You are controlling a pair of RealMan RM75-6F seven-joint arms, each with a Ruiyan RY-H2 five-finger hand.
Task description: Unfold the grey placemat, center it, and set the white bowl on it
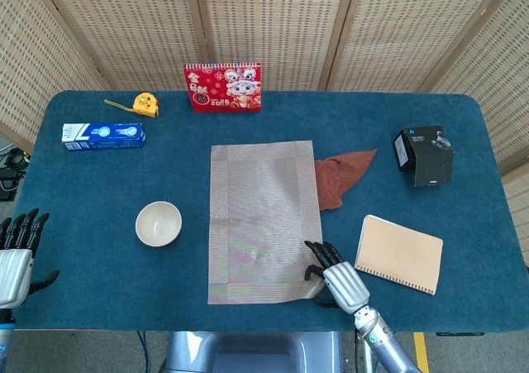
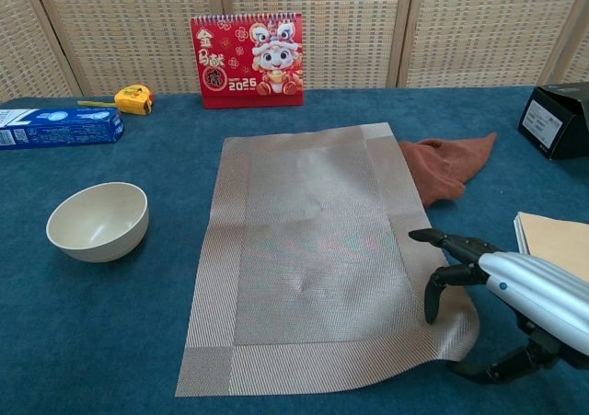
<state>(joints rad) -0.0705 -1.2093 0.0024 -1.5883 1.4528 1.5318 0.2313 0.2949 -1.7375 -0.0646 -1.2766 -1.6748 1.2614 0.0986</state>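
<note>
Placemat (image 2: 313, 249), grey, flat at table centre.
Right hand (image 2: 515, 295) pinches its lifted near-right corner (bowl (image 2: 98, 221) apart, left); left hand (image 1: 15, 253) open, empty.

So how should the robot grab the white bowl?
Probably by the rim. The white bowl stands upright with its mouth open and bare table all around it. The left hand is nearest, so it could come in from that side and pinch the near wall, fingers inside.
</note>
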